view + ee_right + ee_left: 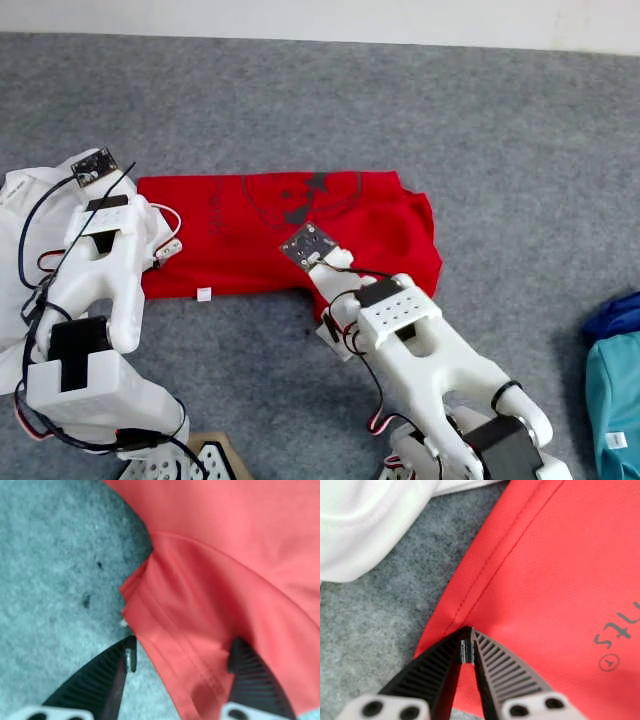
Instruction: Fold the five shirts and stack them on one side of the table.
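Observation:
A red shirt (pixel 260 230) lies folded in half lengthwise on the grey table, its print facing up. My left gripper (pixel 467 650) is at the shirt's left edge, fingertips pressed together on the stitched hem of the red shirt (pixel 560 580). My right gripper (pixel 182 657) stands open at the shirt's near right corner, one finger (pixel 125 665) over bare table and the other (pixel 245 665) over the cloth, with a folded flap of the red shirt (pixel 225 555) between them. A crumpled white shirt (pixel 30 200) lies under the left arm and beside the hem as white cloth (pixel 370 520).
At the right edge of the table a blue shirt (pixel 615 315) lies next to a teal shirt (pixel 615 410). Grey felt table surface (pixel 400 100) stretches bare behind the red shirt. Both arm bases stand at the near edge.

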Tool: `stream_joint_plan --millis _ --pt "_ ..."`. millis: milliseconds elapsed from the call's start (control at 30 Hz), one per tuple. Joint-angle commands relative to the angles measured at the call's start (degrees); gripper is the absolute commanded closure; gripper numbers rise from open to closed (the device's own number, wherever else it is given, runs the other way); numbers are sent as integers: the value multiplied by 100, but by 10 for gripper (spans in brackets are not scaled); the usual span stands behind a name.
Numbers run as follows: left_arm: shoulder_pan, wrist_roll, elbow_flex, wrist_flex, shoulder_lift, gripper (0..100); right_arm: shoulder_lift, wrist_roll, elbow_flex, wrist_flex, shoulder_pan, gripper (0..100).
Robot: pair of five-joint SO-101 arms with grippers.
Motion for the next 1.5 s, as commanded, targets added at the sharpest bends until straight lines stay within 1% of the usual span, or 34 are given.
stream_joint_plan --millis 0,100,200,300,467,533,767,1033,1133,1233,1300,1367,1400,1467 --pt "-145 -53 -145 -97 -22 989 -593 88 -347 409 224 685" --pt "-145 -53 -145 -97 -22 989 -1024 123 -40 391 453 685" --pt "-145 -53 -145 -97 -22 989 -1165 149 418 119 585 685" --pt "-145 -53 -145 -97 -22 989 -1218 457 690 66 734 685" --pt "-145 -53 -145 -97 -22 989 -1218 554 769 57 1200 685" --pt "-145 -53 -145 -97 -22 989 -1218 721 769 66 1305 685" --pt "-136 -53 -145 -97 -22 989 -1165 703 769 75 1921 685" --pt "-127 -53 -145 -97 -22 989 -1138 -589 787 75 1938 684" --pt "-127 -53 -145 -97 -22 989 -1138 -985 866 75 1842 684" --pt "-127 -53 -145 -97 -22 989 -1138 -1108 1086 136 1596 684" --pt "-127 -53 -145 -97 -22 989 -1138 -1125 1174 365 1411 685" --pt "-127 -53 -145 -97 -22 989 -1138 -1125 1209 426 1349 687" --pt "-127 -53 -145 -97 -22 989 -1138 -1125 1200 418 1349 697" --pt "-127 -53 -145 -97 -22 989 -1138 -1125 1191 418 1314 754"
